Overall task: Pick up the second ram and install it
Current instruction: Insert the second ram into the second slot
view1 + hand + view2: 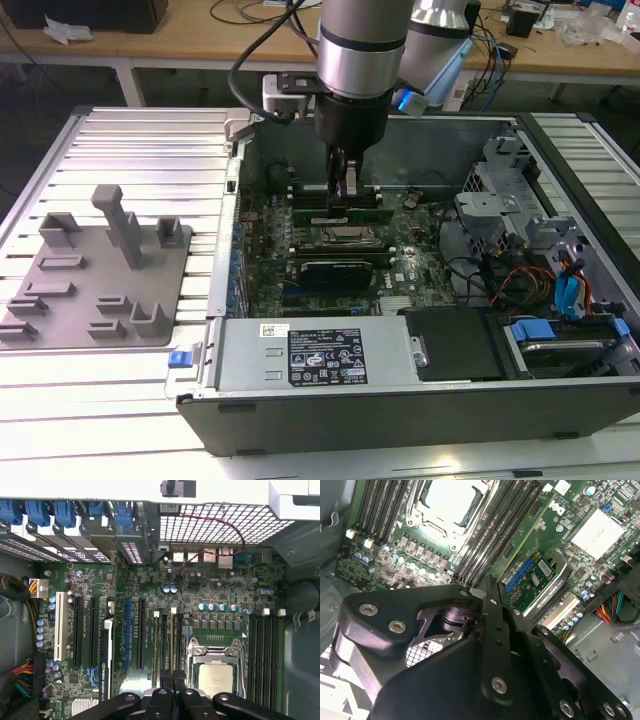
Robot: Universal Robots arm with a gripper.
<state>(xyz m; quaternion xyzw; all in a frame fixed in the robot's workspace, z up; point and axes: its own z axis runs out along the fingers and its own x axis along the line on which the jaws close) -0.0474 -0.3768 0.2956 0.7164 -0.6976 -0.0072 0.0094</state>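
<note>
The second ram (171,640) is a thin green stick seen edge-on, held in my gripper above the long black memory slots beside the processor socket (216,670). In the second wrist view the ram (523,538) runs above the slots and disappears under the black fingers. My gripper (173,677) is down inside the open computer case, its two fingers drawn tight together over the stick's middle. From outside, the gripper (345,190) points straight down, holding the green strip (372,199) above the board.
A grey plastic holder tray (90,290) lies on the ribbed table at the exterior view's left. A graphics card (540,580) sits past the slots. Drive bays and coloured cables (520,280) crowd the case's right side, and the case walls (235,180) close in around the arm.
</note>
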